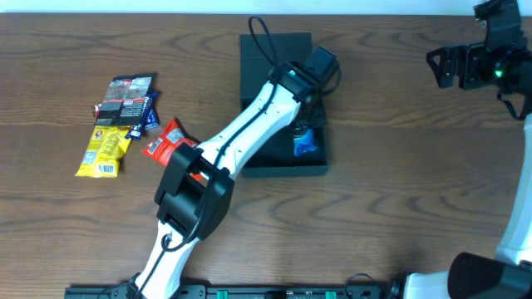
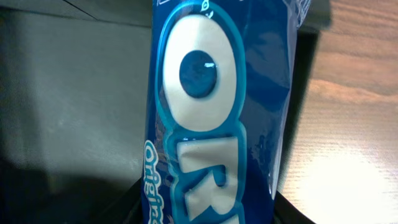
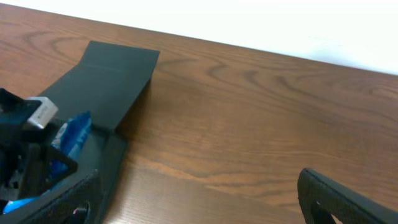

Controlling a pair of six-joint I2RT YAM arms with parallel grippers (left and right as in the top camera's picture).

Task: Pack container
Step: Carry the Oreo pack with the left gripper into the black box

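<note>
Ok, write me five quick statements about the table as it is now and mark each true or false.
1. The left fingers hold a blue Oreo packet over the container. True.
2. The right fingers are closed on a snack. False: they are open and empty, far off to the container's right.
3. The container's lid flap is shut. False: it is folded back and the box is open.
4. A yellow packet lies on the table left of the container. True.
5. The red packet is inside the container. False: it lies on the table beside the left arm.
</note>
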